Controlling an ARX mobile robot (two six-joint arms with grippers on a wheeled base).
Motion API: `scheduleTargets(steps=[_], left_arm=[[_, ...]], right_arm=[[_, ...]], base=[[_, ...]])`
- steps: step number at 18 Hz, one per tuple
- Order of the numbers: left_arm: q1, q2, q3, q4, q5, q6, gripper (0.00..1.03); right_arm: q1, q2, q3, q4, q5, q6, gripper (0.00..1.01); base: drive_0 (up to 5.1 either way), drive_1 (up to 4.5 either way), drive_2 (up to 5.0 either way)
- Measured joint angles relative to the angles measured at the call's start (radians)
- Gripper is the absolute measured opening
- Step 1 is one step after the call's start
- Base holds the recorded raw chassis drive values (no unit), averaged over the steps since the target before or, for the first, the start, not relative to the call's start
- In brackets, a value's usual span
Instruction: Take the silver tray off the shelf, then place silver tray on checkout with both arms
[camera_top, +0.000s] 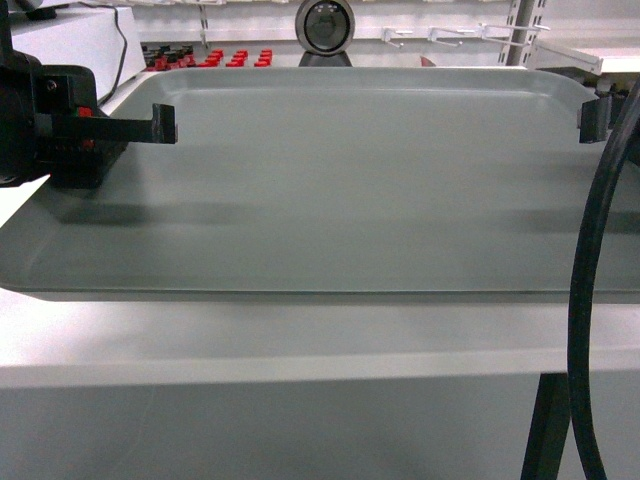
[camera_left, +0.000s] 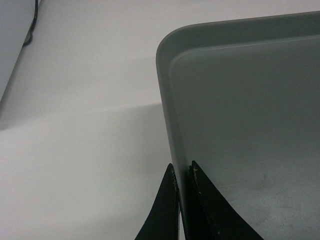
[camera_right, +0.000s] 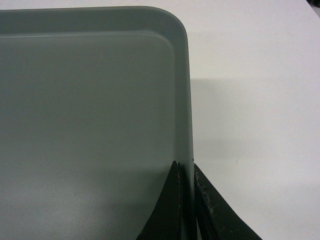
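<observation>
The silver tray (camera_top: 350, 180) is a wide dull grey-green tray with a low rim, lying level over the white checkout (camera_top: 250, 340). It casts a shadow to its side on the top (camera_left: 90, 150), so it seems slightly raised. My left gripper (camera_top: 165, 122) is shut on the tray's left rim, one finger inside and one outside (camera_left: 181, 167). On the opposite rim my right gripper (camera_top: 590, 120) is shut the same way (camera_right: 185, 165). Both far corners of the tray (camera_left: 250, 125) (camera_right: 90, 110) show in the wrist views. The shelf is in view behind the tray.
A thick black cable (camera_top: 590, 300) hangs down the right foreground. A black table leg (camera_top: 545, 430) stands below the checkout's front edge. Behind the tray are red packets (camera_top: 215, 58), a round dial (camera_top: 324, 25) and a white box (camera_top: 80, 40).
</observation>
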Motion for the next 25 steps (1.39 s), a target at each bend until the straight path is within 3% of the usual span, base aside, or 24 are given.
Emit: scheduleTargets(steps=[25], left_arm=[[0.0, 0.001, 0.0, 0.001, 0.001, 0.0, 0.04]], right_arm=[[0.0, 0.0, 0.0, 0.0, 0.0, 0.0, 0.03]], base=[[0.1, 4.23, -4.1]])
